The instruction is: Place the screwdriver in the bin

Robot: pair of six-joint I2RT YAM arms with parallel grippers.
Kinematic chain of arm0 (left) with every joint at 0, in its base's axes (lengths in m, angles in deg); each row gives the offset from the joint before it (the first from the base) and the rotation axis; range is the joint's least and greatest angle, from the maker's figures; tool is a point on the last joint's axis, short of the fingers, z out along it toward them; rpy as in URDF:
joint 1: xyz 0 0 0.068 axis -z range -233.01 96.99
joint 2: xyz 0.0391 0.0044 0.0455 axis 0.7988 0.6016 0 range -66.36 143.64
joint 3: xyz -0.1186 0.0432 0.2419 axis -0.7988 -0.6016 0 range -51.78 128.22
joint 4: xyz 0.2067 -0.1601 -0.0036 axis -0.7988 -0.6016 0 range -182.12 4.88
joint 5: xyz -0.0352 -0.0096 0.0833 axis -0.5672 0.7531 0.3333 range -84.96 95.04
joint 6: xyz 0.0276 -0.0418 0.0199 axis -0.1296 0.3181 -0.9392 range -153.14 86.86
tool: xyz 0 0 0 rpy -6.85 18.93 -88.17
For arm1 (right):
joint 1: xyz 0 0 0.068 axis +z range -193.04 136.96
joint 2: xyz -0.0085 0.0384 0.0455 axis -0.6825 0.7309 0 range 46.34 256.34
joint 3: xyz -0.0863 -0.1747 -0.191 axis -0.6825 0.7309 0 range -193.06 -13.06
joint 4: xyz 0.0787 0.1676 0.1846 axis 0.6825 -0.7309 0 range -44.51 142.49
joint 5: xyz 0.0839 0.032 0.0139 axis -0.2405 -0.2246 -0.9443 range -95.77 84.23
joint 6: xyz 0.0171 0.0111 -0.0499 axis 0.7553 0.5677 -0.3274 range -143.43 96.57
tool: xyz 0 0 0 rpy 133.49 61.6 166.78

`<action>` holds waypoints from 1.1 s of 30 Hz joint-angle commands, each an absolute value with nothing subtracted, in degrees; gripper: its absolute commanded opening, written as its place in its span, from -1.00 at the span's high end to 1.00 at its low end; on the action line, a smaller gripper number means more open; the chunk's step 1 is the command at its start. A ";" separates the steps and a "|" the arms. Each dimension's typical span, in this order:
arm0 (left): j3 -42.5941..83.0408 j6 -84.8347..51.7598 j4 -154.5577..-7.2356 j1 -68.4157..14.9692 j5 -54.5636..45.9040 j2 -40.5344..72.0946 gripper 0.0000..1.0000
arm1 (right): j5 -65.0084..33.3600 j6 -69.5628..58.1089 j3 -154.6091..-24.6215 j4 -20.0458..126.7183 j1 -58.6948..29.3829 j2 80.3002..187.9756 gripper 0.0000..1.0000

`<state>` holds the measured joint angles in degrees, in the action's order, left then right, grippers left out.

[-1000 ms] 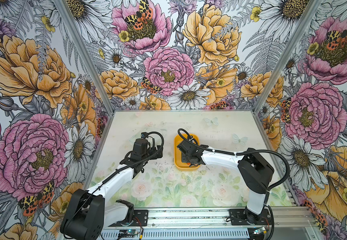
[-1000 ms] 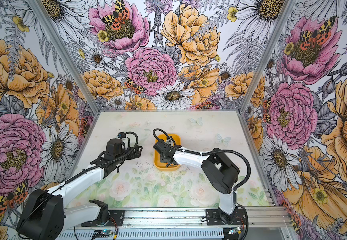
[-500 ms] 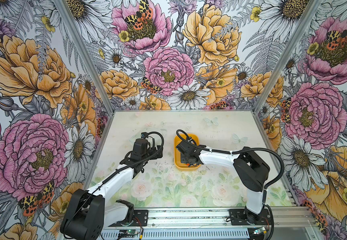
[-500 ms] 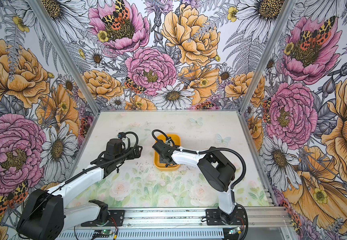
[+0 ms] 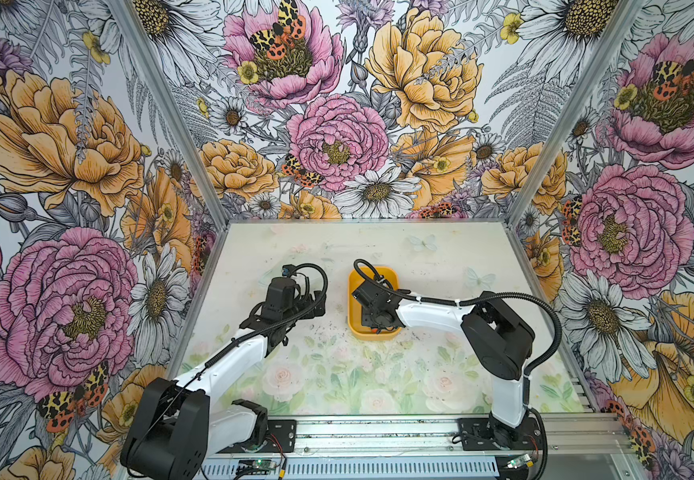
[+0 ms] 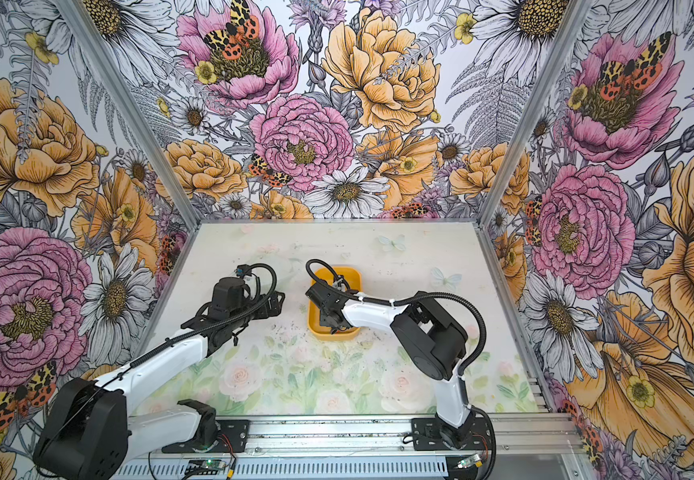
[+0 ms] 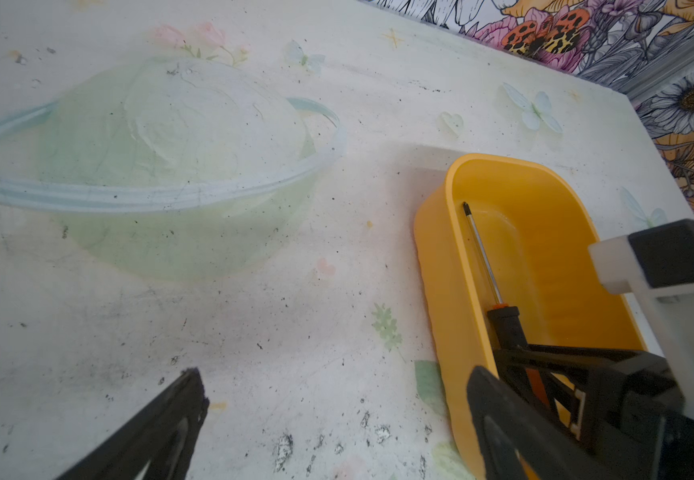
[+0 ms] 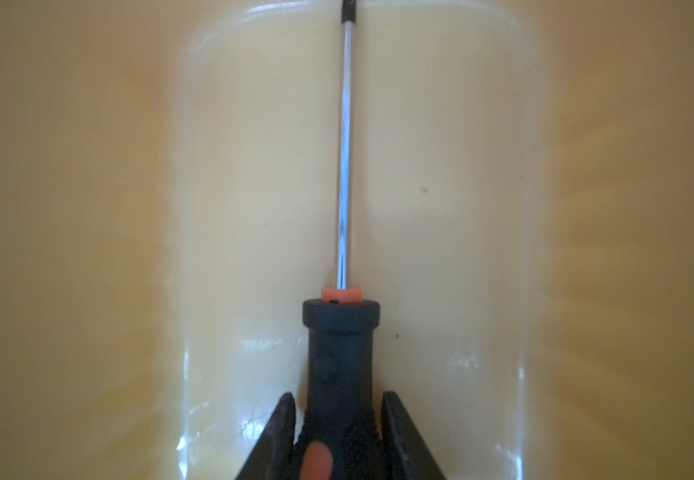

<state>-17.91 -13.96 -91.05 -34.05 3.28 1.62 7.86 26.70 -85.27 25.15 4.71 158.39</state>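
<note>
In both top views the right arm (image 5: 428, 313) reaches over the bin (image 5: 388, 277) and hides what lies inside it. The left gripper (image 5: 318, 302) hangs just beside the bin, apart from it. Compared with a second ago, we see the right arm's elbow slightly further left. The left arm is unchanged.

The left wrist view gives us what those views lack. The screwdriver (image 7: 503, 328) sits lengthwise within the bin's low, rounded walls, its tip toward the far end. The left gripper's jaws stand spread wide over the scuffed, black-speckled table (image 7: 253, 332).

In the right wrist view we find the right gripper (image 8: 339, 399) pinching the matte black handle. An orange collar follows the handle, then a thin bright steel shaft with a dark tip, over glossy yellow-orange plastic. We cannot tell whether the shaft touches the floor.
</note>
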 commanded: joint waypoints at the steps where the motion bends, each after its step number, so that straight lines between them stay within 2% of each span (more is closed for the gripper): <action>1: -17.33 -14.20 -91.62 -34.03 4.37 1.89 -0.98 | 7.51 27.46 -86.88 26.07 4.32 159.63 1.00; 4: -17.41 -14.21 -91.63 -34.03 4.40 1.89 -0.98 | 7.25 27.46 -86.86 26.05 4.25 159.72 0.94; 9: -17.57 -14.17 -91.69 -34.03 4.38 1.85 -0.98 | 6.91 27.22 -86.93 26.03 4.25 159.80 0.28; 14: -17.76 -14.24 -91.68 -33.97 4.58 1.75 -0.98 | 7.19 27.05 -86.55 25.94 4.25 159.16 -0.14; 15: -17.76 -14.18 -91.69 -34.01 4.49 1.61 -0.98 | 6.88 26.66 -86.52 25.86 4.16 158.73 -0.35; 17: -17.76 -14.09 -91.94 -33.99 4.48 1.44 -0.98 | 6.51 25.76 -86.45 25.75 4.00 157.59 -0.49; 23: -17.77 -14.35 -92.84 -33.86 5.11 0.24 -0.98 | 6.32 23.64 -86.09 23.73 3.72 153.00 -0.68; 28: -17.13 -15.14 -94.44 -33.95 6.58 -0.52 -0.97 | 4.74 15.43 -85.37 22.95 2.74 146.88 -0.69; 33: -16.31 -18.02 -94.36 -33.97 9.94 -2.13 -0.98 | 13.81 0.26 -80.61 24.16 0.72 136.31 -0.68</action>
<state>-17.91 -15.21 -94.11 -34.05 6.32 -0.34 7.73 11.58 -83.12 23.62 2.57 142.85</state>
